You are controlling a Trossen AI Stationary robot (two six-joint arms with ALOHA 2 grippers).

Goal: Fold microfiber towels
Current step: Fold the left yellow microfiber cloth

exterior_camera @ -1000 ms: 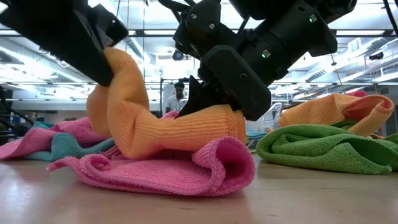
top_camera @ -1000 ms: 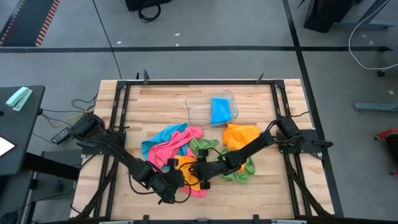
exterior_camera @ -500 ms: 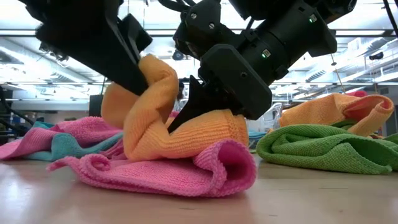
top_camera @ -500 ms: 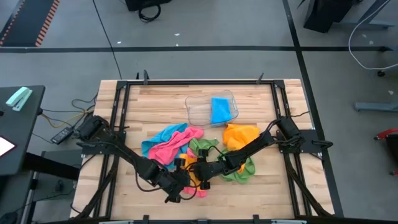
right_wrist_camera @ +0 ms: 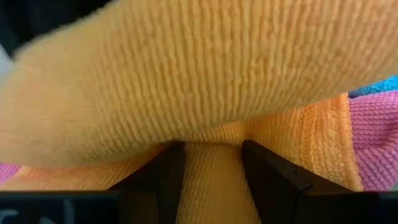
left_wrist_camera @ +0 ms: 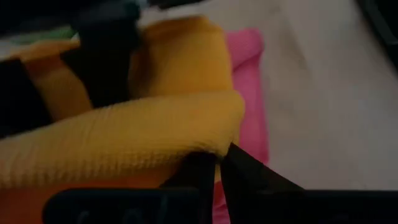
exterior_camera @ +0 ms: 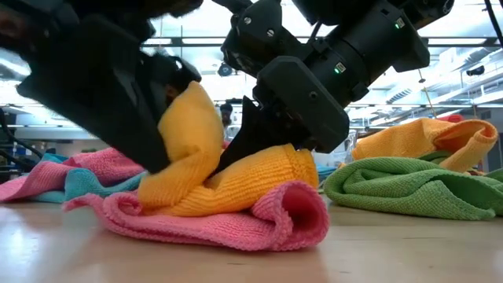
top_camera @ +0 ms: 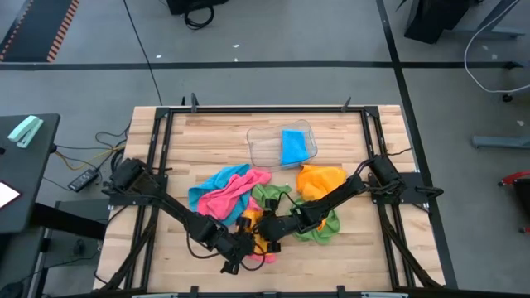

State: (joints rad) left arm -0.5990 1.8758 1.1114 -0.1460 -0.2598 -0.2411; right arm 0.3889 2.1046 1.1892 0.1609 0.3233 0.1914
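The orange towel [top_camera: 258, 225] lies near the front edge of the worktop [top_camera: 207, 141], caught between the two arms. From above, the left tool [top_camera: 248, 248] reaches in from the back left and the right tool [top_camera: 272, 229] from the right, both on that cloth, which sits on a pink towel [top_camera: 224, 199]. A green towel [top_camera: 319, 223] and a second orange towel [top_camera: 319, 178] lie just to the right, and a blue towel [top_camera: 292, 146] sits in the clear tray [top_camera: 263, 149] farther back.

At table height, the orange towel [exterior_camera: 228, 177] is doubled over in a hump on top of the pink towel [exterior_camera: 236, 220], the left tool [exterior_camera: 149, 149] gripping its raised flap and the right tool [exterior_camera: 267, 145] pinning the other end down.

In the left wrist view the left tool [left_wrist_camera: 217, 165] is clenched on an edge of the orange cloth [left_wrist_camera: 124, 137].

In the right wrist view the right tool [right_wrist_camera: 211, 162] has its fingers [right_wrist_camera: 165, 177] parted with orange cloth [right_wrist_camera: 186, 81] bunched between them; it looks like a hold, though so close up I can't be sure.

I'd judge this the first fold, mid-way. Next, the flap needs carrying across and laying flat, edges matched, before either tool lets go.
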